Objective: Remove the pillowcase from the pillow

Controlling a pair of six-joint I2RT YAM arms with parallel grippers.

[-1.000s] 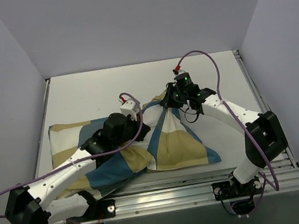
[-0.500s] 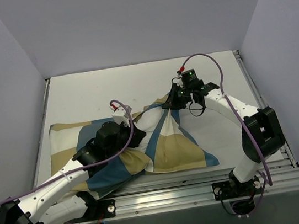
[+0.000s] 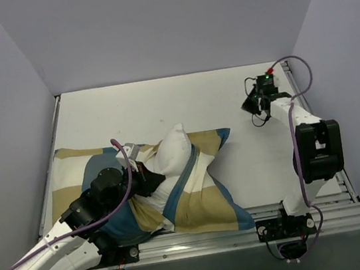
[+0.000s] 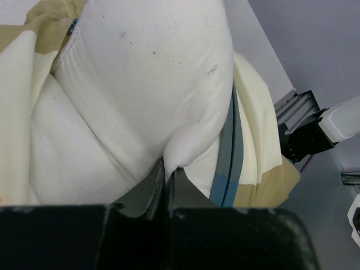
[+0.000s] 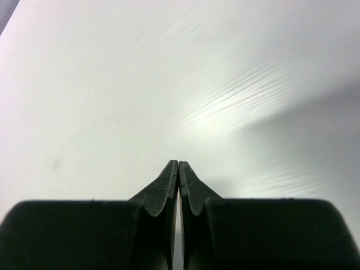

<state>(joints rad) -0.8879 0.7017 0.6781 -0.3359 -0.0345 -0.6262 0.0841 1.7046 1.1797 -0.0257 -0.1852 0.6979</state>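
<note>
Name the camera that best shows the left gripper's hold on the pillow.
Left wrist: the left gripper is shut, pinching a fold of the white pillow. Top external shows that pinch small, with the fingers hard to make out. Right wrist shows neither.

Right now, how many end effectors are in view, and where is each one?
2. The left end effector pinches the white pillow at the near left; the right end effector is shut on nothing above the table, far right.
</note>
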